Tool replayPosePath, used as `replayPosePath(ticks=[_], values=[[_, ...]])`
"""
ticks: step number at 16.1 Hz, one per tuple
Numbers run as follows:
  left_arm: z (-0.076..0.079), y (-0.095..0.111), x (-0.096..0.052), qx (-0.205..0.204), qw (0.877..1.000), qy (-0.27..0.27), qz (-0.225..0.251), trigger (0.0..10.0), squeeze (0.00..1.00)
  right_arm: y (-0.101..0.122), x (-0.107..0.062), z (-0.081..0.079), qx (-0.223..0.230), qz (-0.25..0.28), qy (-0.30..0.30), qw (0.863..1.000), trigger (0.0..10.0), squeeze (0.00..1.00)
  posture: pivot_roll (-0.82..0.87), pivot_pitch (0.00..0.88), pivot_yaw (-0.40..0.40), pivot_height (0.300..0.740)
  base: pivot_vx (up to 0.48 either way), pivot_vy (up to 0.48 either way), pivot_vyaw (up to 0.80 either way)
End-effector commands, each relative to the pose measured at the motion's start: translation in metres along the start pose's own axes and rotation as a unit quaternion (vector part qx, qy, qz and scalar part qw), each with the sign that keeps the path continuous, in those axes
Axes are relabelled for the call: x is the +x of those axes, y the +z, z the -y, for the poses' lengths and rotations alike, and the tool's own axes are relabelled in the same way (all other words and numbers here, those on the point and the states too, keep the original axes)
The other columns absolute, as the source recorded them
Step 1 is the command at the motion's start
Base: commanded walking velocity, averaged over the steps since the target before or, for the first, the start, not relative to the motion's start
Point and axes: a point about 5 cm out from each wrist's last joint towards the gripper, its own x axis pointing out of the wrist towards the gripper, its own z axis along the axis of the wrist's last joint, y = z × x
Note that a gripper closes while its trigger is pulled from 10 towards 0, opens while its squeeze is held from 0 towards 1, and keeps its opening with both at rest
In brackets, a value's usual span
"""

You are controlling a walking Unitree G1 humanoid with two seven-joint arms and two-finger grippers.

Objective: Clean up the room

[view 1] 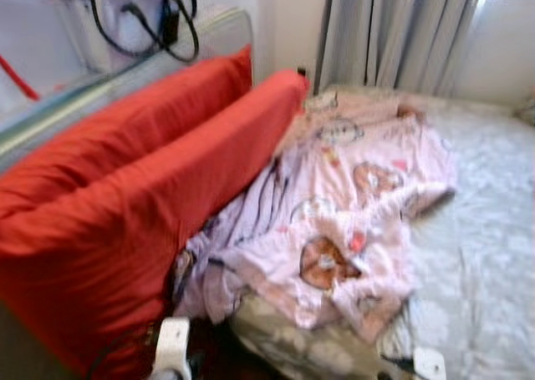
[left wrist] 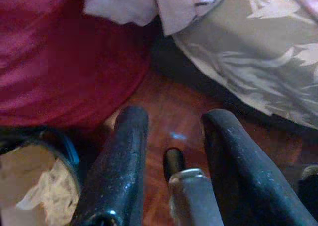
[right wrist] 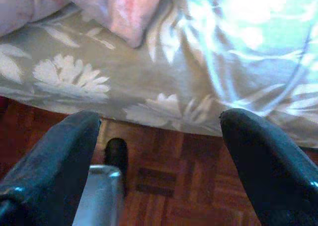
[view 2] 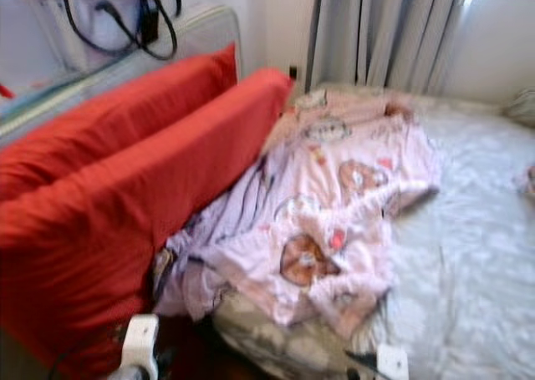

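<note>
I saw pink blanket [view 1: 351, 221] crumpled, long axis near-to-far beside red pillows [view 1: 125, 213] | left gripper [left wrist: 171, 136] jaws spread | right gripper [right wrist: 159, 136] jaws spread wide, over parquet

Two red pillows [view 1: 125, 205] stand along the bed's left edge, blocking that side. A crumpled pink blanket [view 1: 343, 221] covers the middle. The bed sheet [view 1: 485, 230] toward the right edge lies bare and open.
</note>
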Motion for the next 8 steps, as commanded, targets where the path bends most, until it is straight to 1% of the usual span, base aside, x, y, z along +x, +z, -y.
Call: replayPosePath(ticks=[1,2,5,7,8], values=[[-0.005,-0.003,-0.001,-0.001,1.000,0.008,-0.007,10.0,0.00,0.000,0.000,-0.003,0.005,0.002,0.005,1.000,10.0,0.00,0.00,0.000,0.049,0.740,0.000,0.000,0.00],[-0.005,-0.004,-0.001,0.000,1.000,0.008,-0.007,10.0,0.00,0.001,0.001,-0.004,0.005,0.004,0.007,1.000,10.0,0.00,-0.01,0.000,0.050,0.740,0.000,0.000,0.00],[-0.004,0.000,-0.001,0.000,1.000,0.006,0.004,10.0,0.00,0.014,0.005,-0.016,0.005,0.019,0.013,1.000,10.0,0.00,-0.01,0.000,0.052,0.740,0.000,0.000,0.00],[0.000,0.010,0.001,-0.001,1.000,-0.004,0.026,10.0,0.00,0.020,0.007,-0.023,0.008,0.027,0.017,0.999,10.0,0.00,-0.01,0.000,0.053,0.740,0.000,0.000,0.00],[0.000,0.010,0.001,-0.001,1.000,-0.005,0.027,10.0,0.00,0.020,0.007,-0.024,0.008,0.027,0.018,0.999,10.0,0.00,-0.01,0.000,0.053,0.740,0.000,0.000,0.00]])
